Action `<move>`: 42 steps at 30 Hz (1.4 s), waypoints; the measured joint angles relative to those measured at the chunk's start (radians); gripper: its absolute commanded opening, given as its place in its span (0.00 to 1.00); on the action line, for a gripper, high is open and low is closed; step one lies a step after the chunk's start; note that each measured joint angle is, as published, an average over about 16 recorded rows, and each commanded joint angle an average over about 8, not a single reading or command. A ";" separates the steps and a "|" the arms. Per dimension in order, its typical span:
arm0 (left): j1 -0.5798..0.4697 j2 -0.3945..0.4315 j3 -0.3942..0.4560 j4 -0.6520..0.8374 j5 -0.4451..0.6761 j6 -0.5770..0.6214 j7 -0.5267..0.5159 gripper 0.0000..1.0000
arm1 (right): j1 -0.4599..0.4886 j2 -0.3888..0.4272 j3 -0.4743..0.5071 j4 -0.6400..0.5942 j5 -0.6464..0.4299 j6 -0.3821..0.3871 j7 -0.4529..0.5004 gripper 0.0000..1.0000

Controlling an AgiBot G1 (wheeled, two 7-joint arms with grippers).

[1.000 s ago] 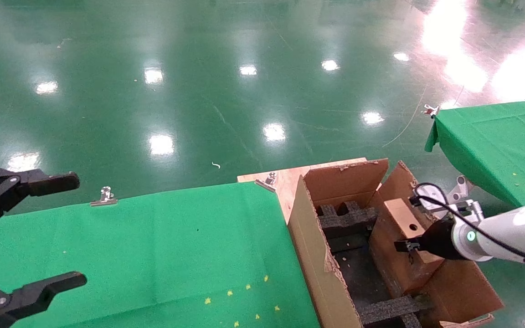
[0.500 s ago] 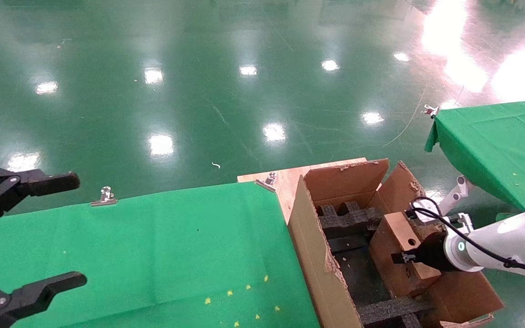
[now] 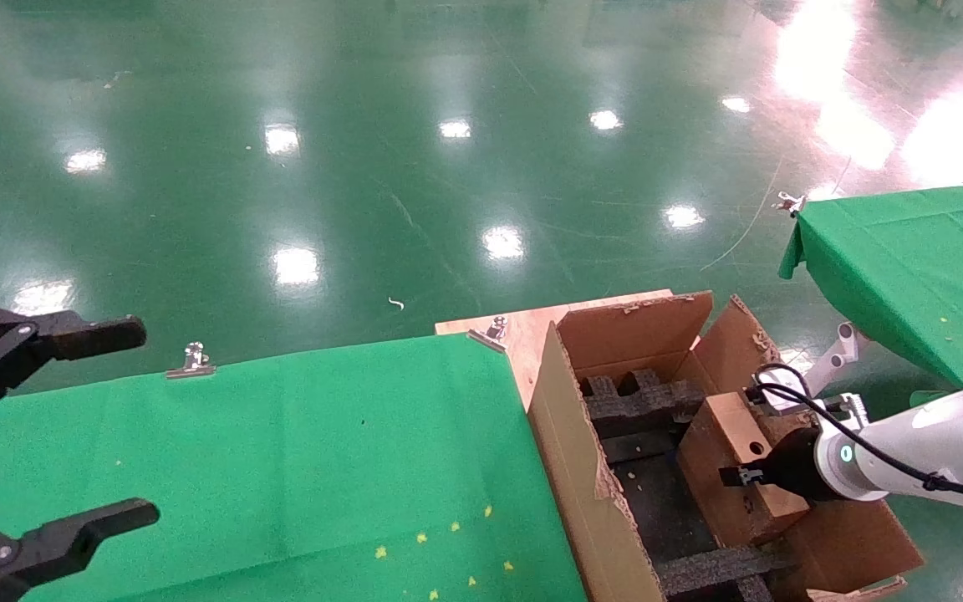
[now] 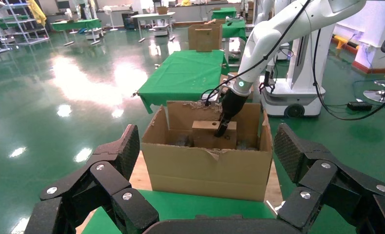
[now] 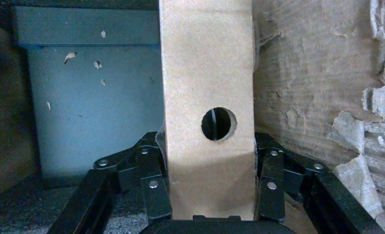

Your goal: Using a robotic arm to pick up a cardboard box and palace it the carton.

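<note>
Since a second ago the cardboard box (image 3: 735, 468) has sunk lower into the carton (image 3: 607, 518) at lower right of the head frame, barely shifting in the last half second. The right pincer (image 3: 741, 477) of the robotic arm (image 3: 908, 456) clamps it by both broad sides, holed face toward the wrist camera, black foam blocks (image 3: 636, 401) beyond it. The left pincer (image 3: 47, 435) hangs spread wide at lower left, over the green-clothed desk (image 3: 281, 451).
</note>
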 measured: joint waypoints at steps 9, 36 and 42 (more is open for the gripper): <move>0.000 0.000 0.000 0.000 0.000 0.000 0.000 1.00 | 0.011 0.016 0.004 0.027 -0.017 -0.005 0.010 1.00; 0.000 0.000 0.000 0.000 0.000 0.000 0.000 1.00 | 0.284 0.065 0.174 0.175 0.282 -0.052 -0.271 1.00; 0.000 0.000 0.000 0.000 0.000 0.000 0.000 1.00 | 0.346 0.065 0.244 0.159 0.601 -0.187 -0.462 1.00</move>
